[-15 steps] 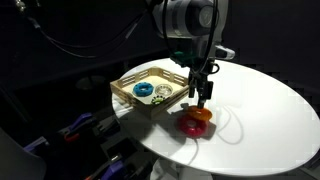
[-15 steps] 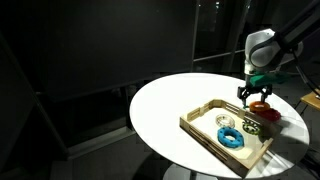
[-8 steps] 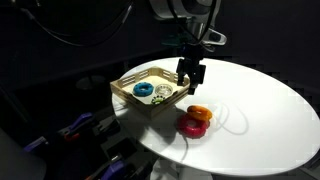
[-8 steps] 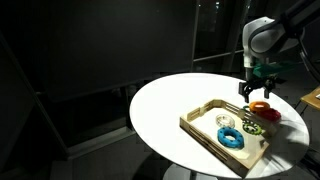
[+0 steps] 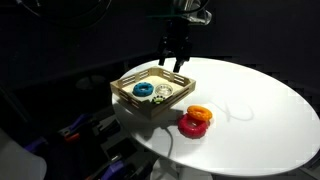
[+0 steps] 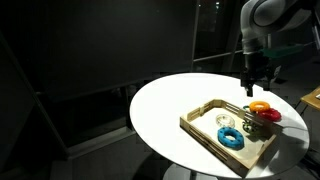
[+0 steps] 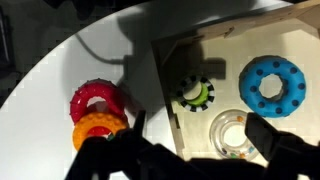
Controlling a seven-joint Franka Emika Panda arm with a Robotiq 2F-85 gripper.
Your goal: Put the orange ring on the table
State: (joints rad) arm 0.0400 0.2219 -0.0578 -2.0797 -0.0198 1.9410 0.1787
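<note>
Doughnut-shaped orange ring (image 7: 100,130) against knobbly red ring (image 7: 98,100), round white table (image 7: 55,75)

Matt orange ring (image 7: 100,129), smooth white table (image 5: 270,100), pale wooden tray (image 7: 172,62).

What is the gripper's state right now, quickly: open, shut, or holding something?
Gripper: open, fingers apart, holding nothing. The orange ring lies on the table.
</note>
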